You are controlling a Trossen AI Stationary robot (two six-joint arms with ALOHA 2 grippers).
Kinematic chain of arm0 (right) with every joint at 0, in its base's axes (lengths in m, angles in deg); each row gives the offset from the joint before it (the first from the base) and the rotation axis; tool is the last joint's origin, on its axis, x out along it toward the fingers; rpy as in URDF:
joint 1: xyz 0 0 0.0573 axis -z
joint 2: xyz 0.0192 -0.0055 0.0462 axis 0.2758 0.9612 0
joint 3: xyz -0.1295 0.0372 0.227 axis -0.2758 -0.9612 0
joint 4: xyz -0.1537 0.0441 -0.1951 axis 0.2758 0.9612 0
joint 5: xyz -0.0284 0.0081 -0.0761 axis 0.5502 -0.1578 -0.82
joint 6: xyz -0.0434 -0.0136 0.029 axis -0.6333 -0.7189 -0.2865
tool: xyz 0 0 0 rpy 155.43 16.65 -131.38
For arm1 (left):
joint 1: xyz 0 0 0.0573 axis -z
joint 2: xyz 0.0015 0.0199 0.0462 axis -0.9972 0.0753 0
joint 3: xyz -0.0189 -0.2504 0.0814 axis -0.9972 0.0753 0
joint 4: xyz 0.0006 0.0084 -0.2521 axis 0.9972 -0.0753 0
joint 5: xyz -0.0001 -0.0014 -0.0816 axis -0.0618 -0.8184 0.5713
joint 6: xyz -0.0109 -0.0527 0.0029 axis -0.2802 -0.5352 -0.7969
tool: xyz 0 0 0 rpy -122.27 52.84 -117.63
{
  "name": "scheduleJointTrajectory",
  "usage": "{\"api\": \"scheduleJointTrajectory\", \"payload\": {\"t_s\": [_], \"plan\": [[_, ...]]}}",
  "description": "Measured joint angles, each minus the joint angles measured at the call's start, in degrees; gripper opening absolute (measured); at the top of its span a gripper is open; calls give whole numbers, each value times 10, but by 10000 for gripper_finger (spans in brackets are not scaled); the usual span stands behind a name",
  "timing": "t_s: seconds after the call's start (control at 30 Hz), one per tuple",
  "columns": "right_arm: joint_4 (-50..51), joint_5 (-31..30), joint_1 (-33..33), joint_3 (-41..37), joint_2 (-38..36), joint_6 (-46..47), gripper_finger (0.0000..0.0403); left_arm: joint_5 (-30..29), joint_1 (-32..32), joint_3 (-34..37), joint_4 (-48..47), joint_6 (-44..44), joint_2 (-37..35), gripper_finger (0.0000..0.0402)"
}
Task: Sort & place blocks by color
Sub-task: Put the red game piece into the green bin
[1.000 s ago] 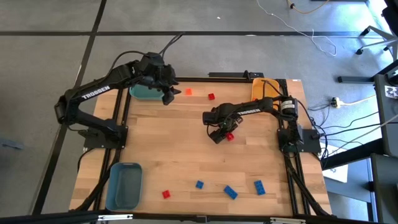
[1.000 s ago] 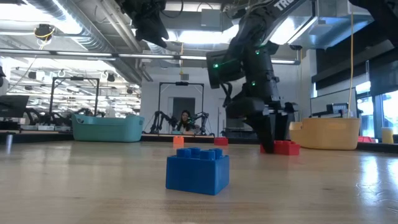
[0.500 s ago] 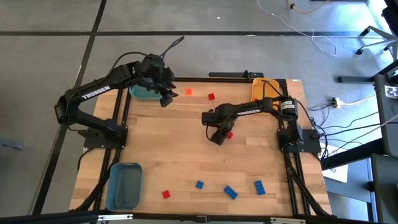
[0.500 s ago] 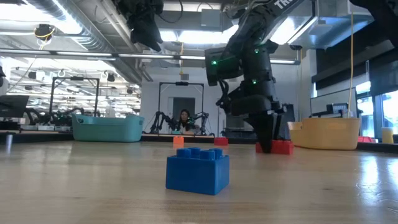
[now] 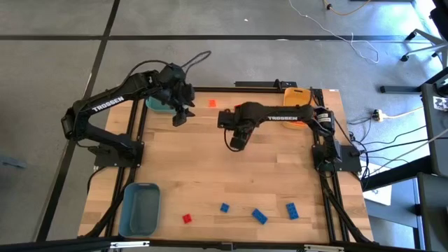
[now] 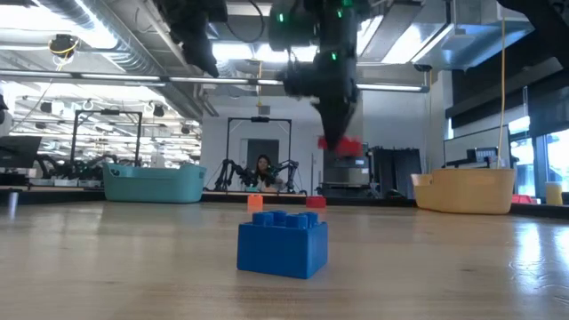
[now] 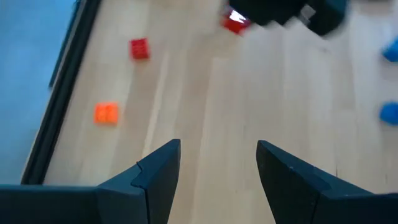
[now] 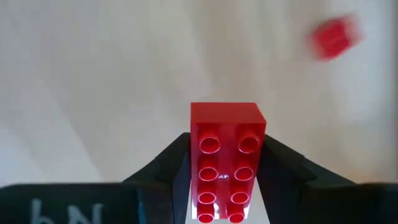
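My right gripper (image 5: 236, 143) hangs high over the table's middle, shut on a red block (image 8: 227, 155) that also shows in the low view (image 6: 343, 145). My left gripper (image 5: 178, 118) hovers open beside the teal bin (image 5: 161, 106), holding nothing (image 7: 219, 149). An orange block (image 5: 212, 103) and a red block (image 7: 139, 48) lie flat near the far edge. Near the front edge lie a red block (image 5: 187, 218) and three blue blocks (image 5: 224, 207), (image 5: 260, 216), (image 5: 291, 210). My right gripper pinches the red block between its two fingers (image 8: 283, 163), one on each long side (image 8: 196, 155). The fingers point down from above. The block is lifted clear of the table, its far end (image 8: 227, 115) sticking out past the fingertips, studs facing the wrist camera.
A grey-blue bin (image 5: 140, 208) sits at the near left corner and a yellow-orange bin (image 5: 297, 97) at the far right corner. The nearest blue block (image 6: 283, 244) stands right before the low camera. Bare wood lies between the far and near blocks.
My right gripper has closed on the red block where it lay on the table and lifted it high, carrying it toward the far and left side. My left gripper has drifted a little toward the near left, staying open.
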Motion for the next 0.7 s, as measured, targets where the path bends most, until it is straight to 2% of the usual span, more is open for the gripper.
{"api": "scheduleJointTrajectory", "payload": {"t_s": [0.1,0.17,0.43,0.57,0.7], "plan": [[13,-52,-6,50,0,-39,140,25,0,0,1,52,0,204],[13,-83,-13,77,-1,-59,140,39,0,0,8,50,0,204],[9,-249,-43,119,-2,-121,140,39,-1,0,91,-181,0,204],[-4,-266,-51,119,-2,-130,140,40,-1,5,143,-279,0,204],[-4,-279,-56,119,-2,-130,140,60,-6,49,190,-329,1,204]]}}
